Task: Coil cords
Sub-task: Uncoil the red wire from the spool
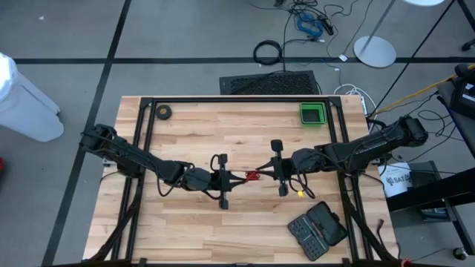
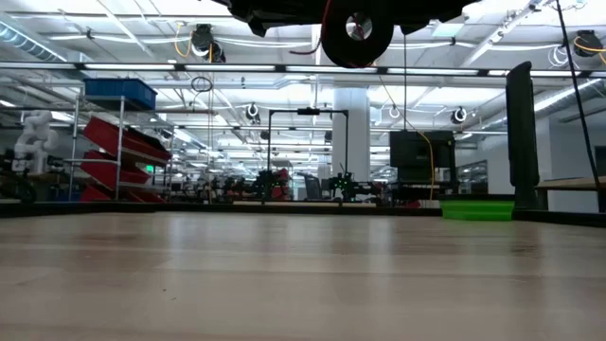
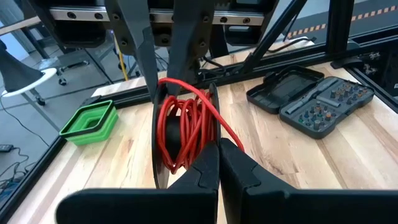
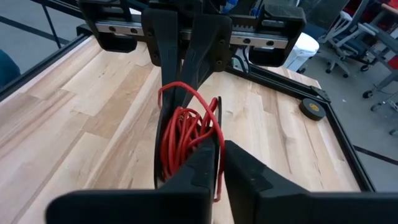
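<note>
The red cord (image 3: 186, 127) is wound in loose turns on its small black reel (image 2: 358, 33). The reel hangs in the air over the middle of the table (image 1: 223, 237), clear of the wood. My left gripper (image 1: 236, 178) comes at it from the table's left and my right gripper (image 1: 263, 173) from the right. Both are shut on the reel from opposite sides. One loop of the cord (image 4: 186, 90) stands out past the reel's rim. In each wrist view the other arm's fingers show beyond the reel. My left gripper pinches the reel's edge (image 3: 214, 134) between its two fingers, nearly level, from the table's left. A strand of red cord (image 3: 231, 138) runs down to the fingertips. The reel is lifted clear and stands on edge. My right gripper pinches the opposite edge of the reel (image 4: 219, 134) between its two fingers, slanting slightly down from the table's right. A red strand (image 4: 217, 177) runs between the fingertips. Whether the pads bear on the flange, the cord or both, I cannot tell.
A green bin (image 1: 312, 113) stands at the far right and a small black roll (image 1: 163, 112) at the far left. An open bit case (image 1: 318, 230) lies near the front right. A black rail frame (image 1: 223, 100) borders the table.
</note>
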You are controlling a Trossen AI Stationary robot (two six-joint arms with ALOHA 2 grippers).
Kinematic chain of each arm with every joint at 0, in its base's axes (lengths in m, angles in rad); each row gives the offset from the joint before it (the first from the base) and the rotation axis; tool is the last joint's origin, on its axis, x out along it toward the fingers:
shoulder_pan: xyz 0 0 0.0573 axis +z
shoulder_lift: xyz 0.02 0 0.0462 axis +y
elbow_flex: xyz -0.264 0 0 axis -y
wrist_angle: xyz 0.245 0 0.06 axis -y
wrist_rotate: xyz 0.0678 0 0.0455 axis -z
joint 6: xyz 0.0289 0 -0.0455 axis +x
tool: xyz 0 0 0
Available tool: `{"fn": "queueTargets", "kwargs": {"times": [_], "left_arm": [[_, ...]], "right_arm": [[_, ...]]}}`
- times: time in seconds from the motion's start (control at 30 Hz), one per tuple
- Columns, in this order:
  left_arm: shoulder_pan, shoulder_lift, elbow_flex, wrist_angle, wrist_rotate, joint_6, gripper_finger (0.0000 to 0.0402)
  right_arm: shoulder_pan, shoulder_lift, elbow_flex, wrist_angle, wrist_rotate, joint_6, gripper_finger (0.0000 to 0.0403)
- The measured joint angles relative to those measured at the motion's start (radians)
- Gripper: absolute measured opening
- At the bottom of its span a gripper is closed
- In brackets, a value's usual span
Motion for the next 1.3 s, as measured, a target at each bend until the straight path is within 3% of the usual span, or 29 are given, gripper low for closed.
{"fn": "queueTargets", "kwargs": {"times": [1.3], "left_arm": [[0.001,0.0,0.0,-0.061,-0.014,0.0,0.0]], "right_arm": [[0.0,-0.007,0.0,-0.064,-0.023,-0.001,0.0022]]}}
